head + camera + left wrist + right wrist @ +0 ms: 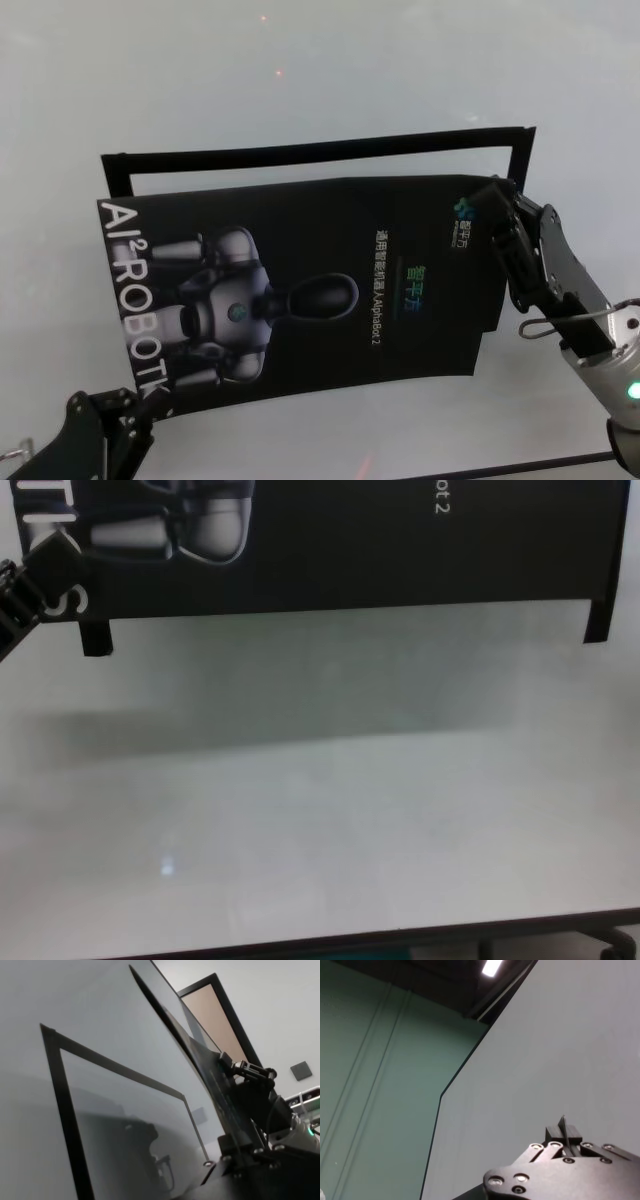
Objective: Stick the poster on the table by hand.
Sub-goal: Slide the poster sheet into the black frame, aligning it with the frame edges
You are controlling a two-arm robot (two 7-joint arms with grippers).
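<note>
Black tape outline (pixel 320 150), green wall (pixel 375 1085), doorway (pixel 220 1020).

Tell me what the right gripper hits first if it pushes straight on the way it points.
Probably only bare table. The right gripper, pinching the poster edge, points toward the far left; depth is unclear.

The head view looks steeply down on the large glossy black poster (pixel 300 280); the chest view, lower and nearer, shares its near edge (pixel 340 605); both wrist views skim it edge-on.

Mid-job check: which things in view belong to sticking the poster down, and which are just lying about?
Job:
- glossy black robot poster
- pale grey matte table
- left gripper
- right gripper

Lying about:
- black tape outline on the tabletop
</note>
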